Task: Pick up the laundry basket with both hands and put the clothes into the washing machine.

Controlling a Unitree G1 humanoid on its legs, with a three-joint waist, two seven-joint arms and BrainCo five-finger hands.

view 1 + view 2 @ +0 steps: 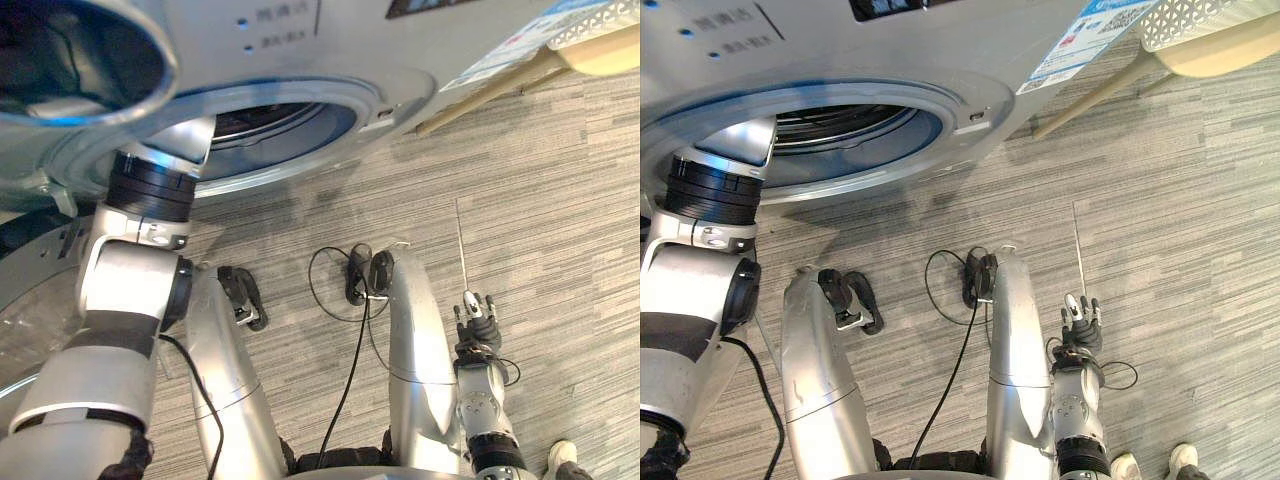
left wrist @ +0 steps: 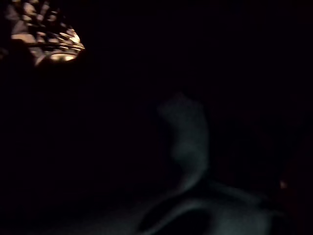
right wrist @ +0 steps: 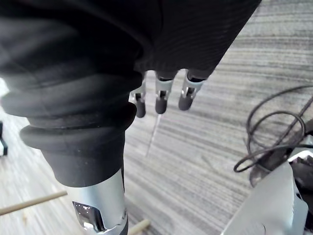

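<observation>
The silver washing machine [image 1: 330, 40] stands in front of me with its round opening [image 1: 850, 135] uncovered and its glass door [image 1: 70, 60] swung out to my left. My left forearm [image 1: 150, 190] reaches in through the opening, and the hand is hidden inside the drum. In the left wrist view the drum is dark, with a lit patch of perforated drum wall [image 2: 49, 39] and a faint pale shape [image 2: 186, 132] I cannot identify. My right hand [image 1: 478, 325] hangs low at my right side above the floor, holding nothing, its fingers [image 3: 161, 98] straight.
A white perforated basket-like thing [image 1: 1200, 20] on wooden legs [image 1: 480, 95] stands to the right of the machine. Grey striped carpet [image 1: 560, 220] lies all around. A thin pale rod [image 1: 461, 250] lies by my right hand. A person's white shoes [image 1: 1185, 458] show nearby.
</observation>
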